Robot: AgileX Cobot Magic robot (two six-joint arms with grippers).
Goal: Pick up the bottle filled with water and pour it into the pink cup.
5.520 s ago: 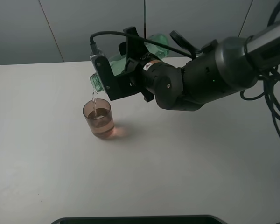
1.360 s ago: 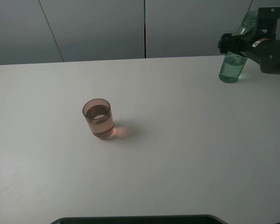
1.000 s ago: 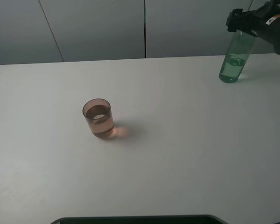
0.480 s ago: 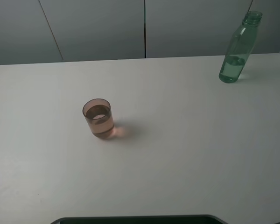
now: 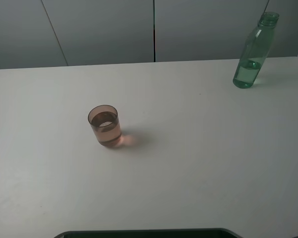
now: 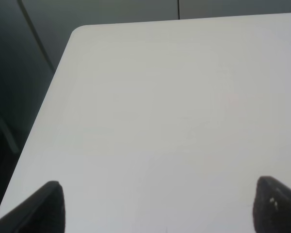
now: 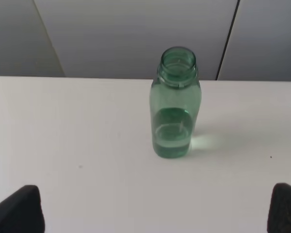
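The right claw (image 7: 155, 213) is set wide, nothing held between its two dark fingertips (image 7: 17, 208). Straight out from its gap the tall green-tinted transparent plastic bottle (image 7: 175, 103) is seen, upright, long axis vertical, a little water left in it, clear of the claw. On the white bench (image 5: 198, 163) it is placed at the far right. The small translucent brownish-pink plastic cup (image 5: 105, 125), partly filled, is found well apart at centre left. The left claw (image 6: 157, 208) is spread wide and empty; the right arm is judged nearer the bottle.
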